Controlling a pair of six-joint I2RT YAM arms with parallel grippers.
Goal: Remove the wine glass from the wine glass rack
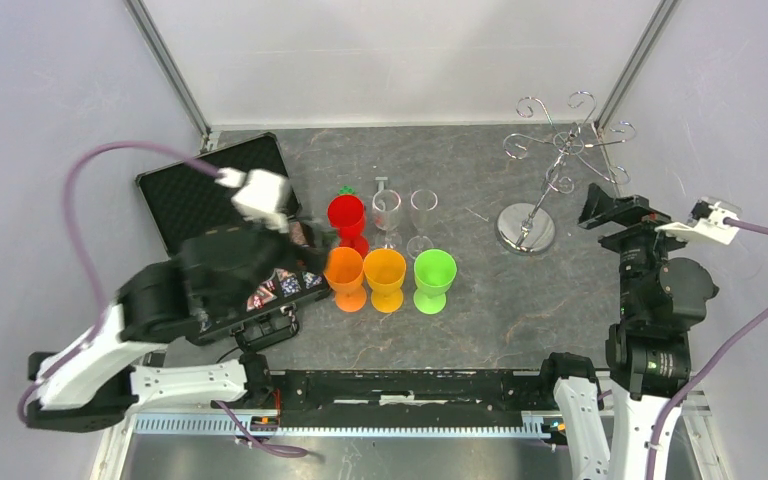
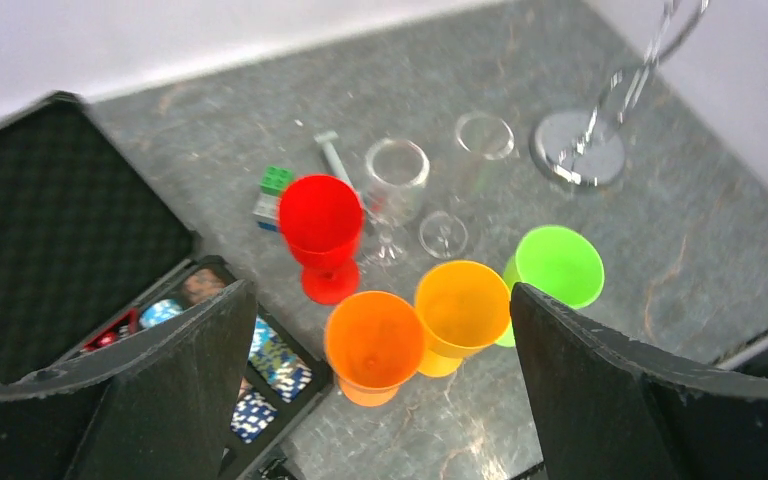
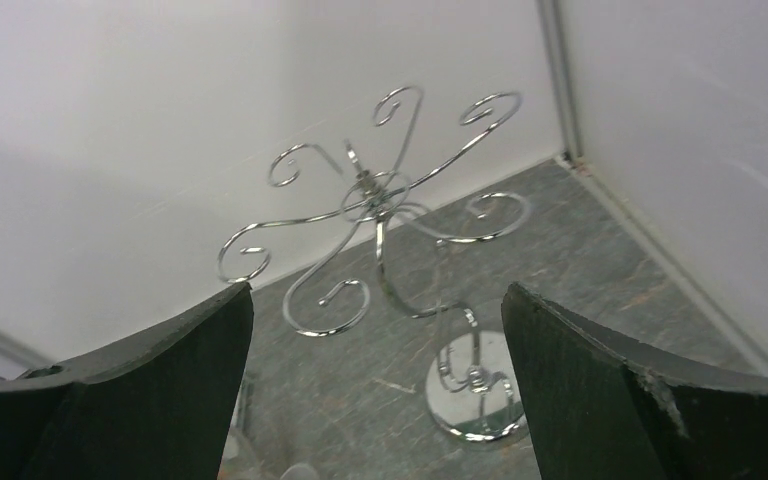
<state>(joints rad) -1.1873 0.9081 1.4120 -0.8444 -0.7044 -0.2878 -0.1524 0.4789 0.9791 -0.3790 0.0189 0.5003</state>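
The wine glass rack (image 1: pixel 526 228) stands at the back right, and no glass hangs on its curled arms (image 3: pixel 380 190). Wine glasses stand grouped mid-table: red (image 1: pixel 346 214), orange (image 1: pixel 345 276), yellow (image 1: pixel 385 276), green (image 1: pixel 435 278) and two clear ones (image 1: pixel 388 208). My left gripper (image 1: pixel 312 240) hovers open just left of the orange glass (image 2: pixel 373 340), which shows below and between its fingers. My right gripper (image 1: pixel 608 208) is open and empty, right of the rack's base (image 3: pixel 475 395) and facing it.
An open black case (image 1: pixel 210 200) with poker chips (image 2: pixel 260 400) lies on the left beside my left arm. A small green block (image 2: pixel 276 180) and a grey piece sit behind the red glass. White walls and metal posts close in the back corners.
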